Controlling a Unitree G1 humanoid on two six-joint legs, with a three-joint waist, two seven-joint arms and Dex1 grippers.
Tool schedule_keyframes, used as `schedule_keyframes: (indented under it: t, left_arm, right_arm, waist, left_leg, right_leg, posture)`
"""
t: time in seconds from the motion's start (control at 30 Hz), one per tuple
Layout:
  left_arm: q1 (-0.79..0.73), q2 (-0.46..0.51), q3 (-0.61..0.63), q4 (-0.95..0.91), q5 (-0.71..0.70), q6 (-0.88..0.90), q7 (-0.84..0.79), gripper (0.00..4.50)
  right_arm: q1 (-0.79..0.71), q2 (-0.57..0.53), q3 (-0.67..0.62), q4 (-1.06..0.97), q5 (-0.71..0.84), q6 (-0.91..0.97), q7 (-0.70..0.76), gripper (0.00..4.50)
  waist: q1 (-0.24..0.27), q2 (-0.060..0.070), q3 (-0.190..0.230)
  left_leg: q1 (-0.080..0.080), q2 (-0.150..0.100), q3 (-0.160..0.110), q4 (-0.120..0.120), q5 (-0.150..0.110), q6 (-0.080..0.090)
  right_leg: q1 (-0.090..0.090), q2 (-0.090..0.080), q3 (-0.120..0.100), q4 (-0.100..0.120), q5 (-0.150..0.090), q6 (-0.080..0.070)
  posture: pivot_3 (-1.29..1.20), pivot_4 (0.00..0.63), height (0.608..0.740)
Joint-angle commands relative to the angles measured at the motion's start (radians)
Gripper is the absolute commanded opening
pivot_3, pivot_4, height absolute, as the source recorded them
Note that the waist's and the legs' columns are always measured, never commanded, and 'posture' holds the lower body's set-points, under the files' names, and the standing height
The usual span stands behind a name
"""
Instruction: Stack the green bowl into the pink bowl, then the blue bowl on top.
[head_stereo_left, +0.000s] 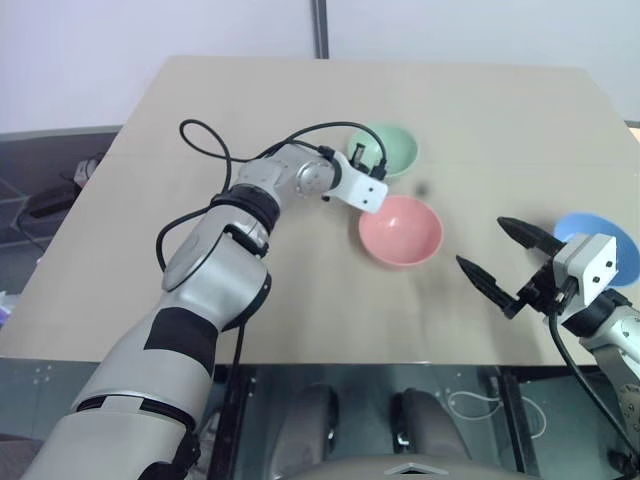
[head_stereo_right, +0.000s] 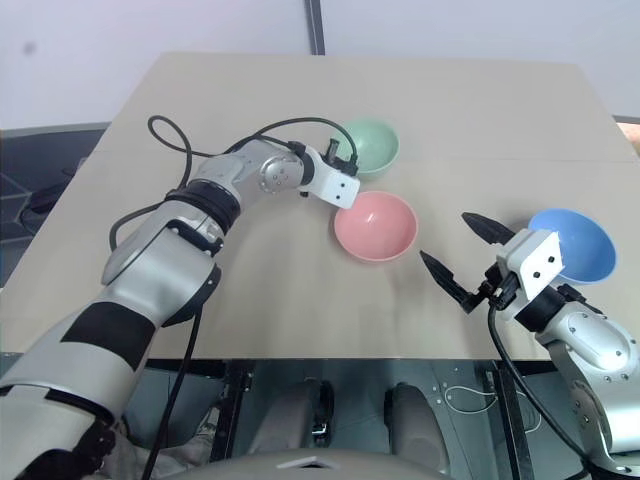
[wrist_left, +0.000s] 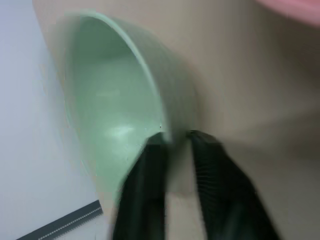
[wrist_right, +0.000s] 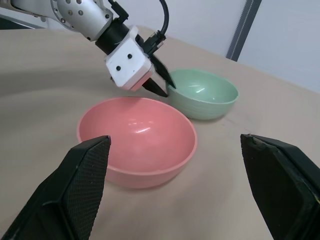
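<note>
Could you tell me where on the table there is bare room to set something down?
The table's near-left stretch, between the left arm and the front edge, is bare, as is the far strip behind the green bowl. It is crowded around the green bowl, the pink bowl and the left gripper; the right gripper and the blue bowl take the right edge.

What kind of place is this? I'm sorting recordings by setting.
Probably a lab or test room, not a home: a bare beige tabletop, plain pale walls, and just three smooth plastic bowls, mint-green, salmon-pink, sky-blue.
</note>
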Motion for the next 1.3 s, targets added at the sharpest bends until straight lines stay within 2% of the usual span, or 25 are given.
schedule_keyframes:
  t: [0.03, 0.13, 0.2, 0.23, 0.33, 0.4, 0.47, 0.6, 0.7, 0.77, 0.8, 0.9, 0.97, 1.03, 1.07, 1.17, 1.3]
  left_arm:
    - [-0.027, 0.01, 0.047, -0.025, -0.044, -0.039, -0.012, 0.09]
    - [-0.023, 0.037, 0.126, -0.083, -0.156, -0.101, -0.134, 0.09]
    - [-0.001, 0.048, 0.194, -0.169, -0.283, -0.141, -0.271, 0.09]
    - [0.032, 0.052, 0.23, -0.264, -0.394, -0.138, -0.384, 0.09]
    - [0.175, 0.097, 0.283, -0.662, -0.718, 0.037, -0.71, 0.09]
    - [0.251, 0.16, 0.277, -0.846, -0.809, 0.113, -0.833, 0.09]
    - [0.307, 0.206, 0.275, -0.946, -0.83, 0.16, -0.887, 0.09]
    - [0.365, 0.232, 0.253, -0.962, -0.762, 0.149, -0.895, 0.09]
    - [0.384, 0.24, 0.257, -0.987, -0.758, 0.153, -0.909, 0.93]
    - [0.392, 0.239, 0.278, -1.016, -0.766, 0.175, -0.89, 1.71]
    - [0.399, 0.248, 0.292, -1.04, -0.782, 0.196, -0.892, 2.25]
    - [0.43, 0.293, 0.34, -1.127, -0.849, 0.333, -0.915, 2.25]
    - [0.459, 0.322, 0.392, -1.194, -0.949, 0.491, -0.925, 2.25]
    - [0.508, 0.339, 0.463, -1.257, -1.016, 0.613, -0.869, 2.25]
    - [0.537, 0.332, 0.5, -1.287, -1.047, 0.661, -0.826, 2.25]
    - [0.665, 0.272, 0.638, -1.33, -1.231, 0.777, -0.74, 2.25]
    - [0.791, 0.292, 0.692, -1.386, -1.357, 0.86, -0.792, 2.25]
  right_arm:
    - [-0.026, -0.003, -0.018, -0.01, -0.006, -0.03, -0.001, 4.5]
    - [-0.039, -0.004, -0.023, 0.005, -0.006, -0.032, 0.004, 4.5]
    - [-0.03, -0.003, -0.039, 0.007, -0.003, -0.033, 0.004, 4.5]
    - [-0.018, -0.002, -0.052, 0.004, -0.001, -0.033, 0.002, 4.5]
    - [0.032, 0.001, -0.092, -0.011, 0.001, -0.037, -0.003, 4.5]
    - [0.063, 0.004, -0.111, -0.022, 0.001, -0.04, -0.003, 4.5]
    - [0.095, 0.009, -0.128, -0.037, 0.002, -0.043, -0.006, 4.5]
    - [0.117, 0.02, -0.134, -0.045, -0.005, -0.045, -0.02, 4.5]
    - [0.119, 0.023, -0.13, -0.045, -0.006, -0.041, -0.025, 4.5]
    - [0.12, 0.021, -0.13, -0.033, -0.013, -0.037, -0.028, 4.5]
    - [0.117, 0.02, -0.128, -0.023, -0.021, -0.034, -0.032, 4.5]
    - [0.087, 0.016, -0.119, 0.009, -0.058, 0.0, -0.074, 4.5]
    - [0.064, 0.009, -0.119, 0.027, -0.09, 0.033, -0.11, 4.5]
    - [0.047, -0.028, -0.101, 0.041, -0.217, 0.089, -0.184, 4.5]
    - [0.043, -0.049, -0.092, 0.053, -0.279, 0.117, -0.217, 4.5]
    - [0.006, -0.082, -0.084, 0.133, -0.32, 0.258, -0.258, 4.5]
    - [-0.063, -0.105, -0.068, 0.26, -0.33, 0.367, -0.241, 4.5]
  waist:
    - [0.0, 0.0, 0.0]
    - [0.0, 0.0, 0.0]
    - [0.0, 0.0, 0.0]
    - [0.0, 0.0, 0.0]
    - [0.002, 0.001, 0.0]
    - [-0.002, 0.001, 0.0]
    - [-0.008, 0.001, 0.0]
    - [-0.01, 0.003, -0.002]
    - [-0.009, 0.003, -0.002]
    - [-0.007, 0.003, -0.002]
    - [-0.005, 0.003, -0.002]
    - [-0.005, 0.003, -0.002]
    - [-0.014, 0.003, -0.002]
    - [-0.019, 0.004, -0.002]
    - [-0.019, 0.004, -0.002]
    - [-0.012, 0.004, -0.003]
    - [-0.021, 0.007, -0.004]
  left_leg:
    - [0.0, 0.0, 0.0, 0.0, 0.0, 0.0]
    - [0.0, 0.0, 0.0, 0.0, 0.0, -0.001]
    - [0.0, 0.0, 0.0, 0.0, 0.001, -0.002]
    - [0.0, 0.0, 0.0, 0.0, 0.001, -0.002]
    - [0.0, 0.001, 0.001, 0.0, 0.003, -0.004]
    - [0.0, 0.001, 0.001, 0.001, 0.003, -0.004]
    - [0.001, 0.001, 0.002, 0.0, 0.003, -0.005]
    - [0.007, 0.002, 0.001, 0.001, 0.0, 0.0]
    - [0.007, 0.002, 0.001, 0.003, 0.0, 0.0]
    - [0.006, 0.001, 0.0, 0.004, 0.0, 0.0]
    - [0.006, 0.001, 0.0, 0.004, 0.0, 0.0]
    - [0.006, 0.002, 0.0, 0.004, 0.0, 0.0]
    - [0.006, 0.002, 0.0, 0.003, 0.0, -0.001]
    - [0.005, 0.002, 0.0, 0.003, 0.001, -0.001]
    - [0.005, 0.003, 0.0, 0.003, 0.001, -0.001]
    - [0.006, 0.002, 0.0, 0.003, 0.001, -0.002]
    - [0.006, 0.002, 0.0, 0.004, 0.001, -0.002]
  right_leg:
    - [0.0, 0.0, 0.0, 0.0, 0.0, 0.0]
    - [0.0, 0.0, 0.0, 0.0, 0.0, 0.0]
    - [0.0, 0.0, 0.0, 0.0, 0.0, 0.0]
    - [0.0, 0.0, 0.0, 0.0, 0.0, 0.0]
    - [0.0, -0.002, 0.0, 0.0, 0.0, 0.0]
    - [0.0, -0.002, 0.001, 0.0, 0.0, 0.0]
    - [0.0, -0.002, 0.002, 0.002, 0.0, 0.0]
    - [0.005, 0.001, 0.002, 0.003, 0.0, 0.0]
    - [0.006, 0.001, 0.002, 0.003, 0.0, 0.0]
    - [0.006, 0.001, 0.001, 0.003, 0.0, 0.0]
    - [0.006, 0.001, 0.001, 0.003, 0.0, 0.0]
    - [0.006, 0.001, 0.001, 0.002, 0.0, 0.0]
    - [0.006, 0.001, 0.001, 0.002, 0.0, 0.0]
    - [0.005, 0.001, 0.001, 0.002, 0.0, 0.0]
    - [0.005, 0.001, 0.001, 0.002, 0.0, 0.0]
    - [0.006, 0.0, 0.001, 0.003, 0.0, 0.0]
    - [0.006, 0.0, 0.001, 0.003, 0.0, 0.0]
  posture:
    - [0.0, 0.15, 0.74]
    - [0.0, 0.15, 0.74]
    - [0.0, 0.15, 0.74]
    - [0.0, 0.15, 0.74]
    - [0.0, 0.15, 0.74]
    - [0.0, 0.15, 0.74]
    - [0.0, 0.15, 0.74]
    - [0.0, 0.15, 0.74]
    - [0.0, 0.15, 0.74]
    - [0.0, 0.15, 0.74]
    - [0.0, 0.15, 0.74]
    - [0.0, 0.15, 0.74]
    - [0.0, 0.15, 0.74]
    - [0.0, 0.15, 0.74]
    - [0.0, 0.15, 0.74]
    - [0.0, 0.15, 0.74]
    - [0.0, 0.15, 0.74]
